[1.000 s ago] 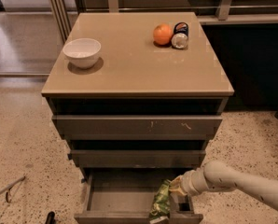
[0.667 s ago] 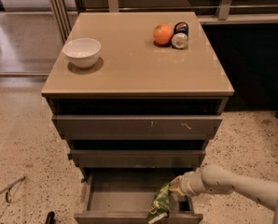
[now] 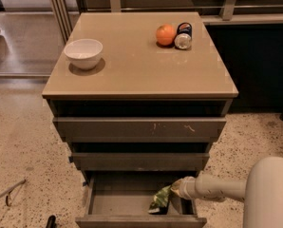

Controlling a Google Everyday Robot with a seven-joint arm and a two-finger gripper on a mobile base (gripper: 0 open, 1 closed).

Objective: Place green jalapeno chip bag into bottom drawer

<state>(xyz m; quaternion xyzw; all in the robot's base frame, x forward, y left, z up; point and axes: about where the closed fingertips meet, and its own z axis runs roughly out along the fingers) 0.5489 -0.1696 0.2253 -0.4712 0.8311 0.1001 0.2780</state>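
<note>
The green jalapeno chip bag (image 3: 161, 199), crumpled green foil with white patches, lies inside the open bottom drawer (image 3: 113, 204) at its right side. My gripper (image 3: 177, 190) reaches in from the right over the drawer's right edge, closed on the bag's top. The pale arm runs off to the lower right. The bag's far side is partly hidden by the gripper.
On the tan cabinet top stand a white bowl (image 3: 83, 53) at the left, an orange fruit (image 3: 165, 34) and a small can on its side (image 3: 183, 36) at the back right. The middle drawer (image 3: 139, 160) and top drawer (image 3: 139, 126) are above. Speckled floor surrounds the cabinet.
The camera has moved in or the arm has shifted slightly; the bag sits lower in the drawer, and the gripper still holds its top.
</note>
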